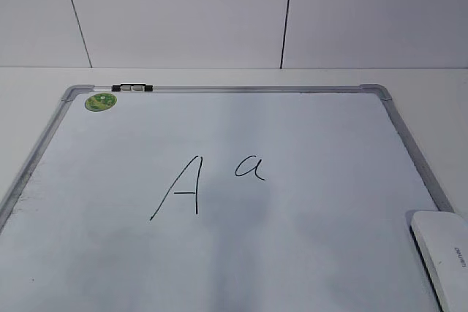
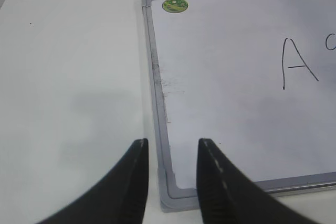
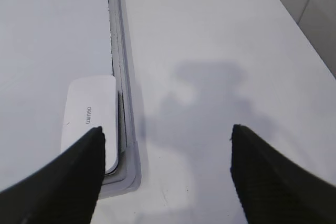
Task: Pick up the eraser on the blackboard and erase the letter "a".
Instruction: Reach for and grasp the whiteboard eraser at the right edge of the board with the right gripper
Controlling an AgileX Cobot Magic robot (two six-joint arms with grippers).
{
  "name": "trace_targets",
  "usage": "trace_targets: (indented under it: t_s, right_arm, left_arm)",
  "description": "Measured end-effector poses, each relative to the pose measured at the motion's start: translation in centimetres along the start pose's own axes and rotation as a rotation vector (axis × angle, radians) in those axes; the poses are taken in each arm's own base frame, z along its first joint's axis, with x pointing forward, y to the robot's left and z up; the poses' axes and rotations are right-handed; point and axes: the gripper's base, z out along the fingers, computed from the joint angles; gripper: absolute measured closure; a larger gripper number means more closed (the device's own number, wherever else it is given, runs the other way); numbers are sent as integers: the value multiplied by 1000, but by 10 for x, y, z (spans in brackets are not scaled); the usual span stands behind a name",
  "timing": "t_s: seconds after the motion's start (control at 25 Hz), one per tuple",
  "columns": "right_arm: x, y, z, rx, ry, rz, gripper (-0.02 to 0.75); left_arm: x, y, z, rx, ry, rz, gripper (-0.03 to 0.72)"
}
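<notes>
The blackboard (image 1: 241,253) is a white board with a silver frame, lying flat on the table. A small black letter "a" (image 1: 250,167) is written right of a larger capital "A" (image 1: 179,188). The white eraser (image 1: 444,250) lies in the board's near right corner, also in the right wrist view as the eraser (image 3: 89,114). My right gripper (image 3: 165,132) is open wide above the table just right of that corner, its left finger over the eraser's near end. My left gripper (image 2: 172,145) is open and empty above the board's near left corner (image 2: 170,192). Neither arm shows in the exterior view.
A green round sticker (image 1: 101,101) and a black-silver clip (image 1: 132,88) sit at the board's far left edge. White table (image 2: 68,77) surrounds the board. A panelled wall (image 1: 183,12) stands behind.
</notes>
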Motion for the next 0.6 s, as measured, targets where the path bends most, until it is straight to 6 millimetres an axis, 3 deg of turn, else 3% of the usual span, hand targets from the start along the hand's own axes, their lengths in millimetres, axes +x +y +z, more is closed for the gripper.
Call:
trace_targets:
  t_s: [0.6]
  right_arm:
    - [0,0,0,0,0,0,146]
  left_arm:
    - [0,0,0,0,0,0,453]
